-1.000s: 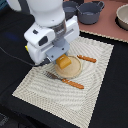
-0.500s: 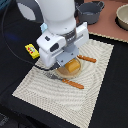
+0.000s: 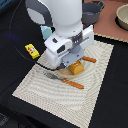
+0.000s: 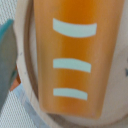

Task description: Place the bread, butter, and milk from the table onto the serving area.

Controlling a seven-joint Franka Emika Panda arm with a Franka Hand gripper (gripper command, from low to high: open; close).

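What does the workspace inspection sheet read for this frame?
Surface: black table, striped placemat on it.
Job's things: bread on plate; butter on table off the mat; milk partly hidden behind arm.
Clutter: knife and second piece of cutlery on mat; grey pots on board.
Gripper: over bread, visible; state unclear.
Cables: black cable loops over table.
Surroundings: nothing seen.
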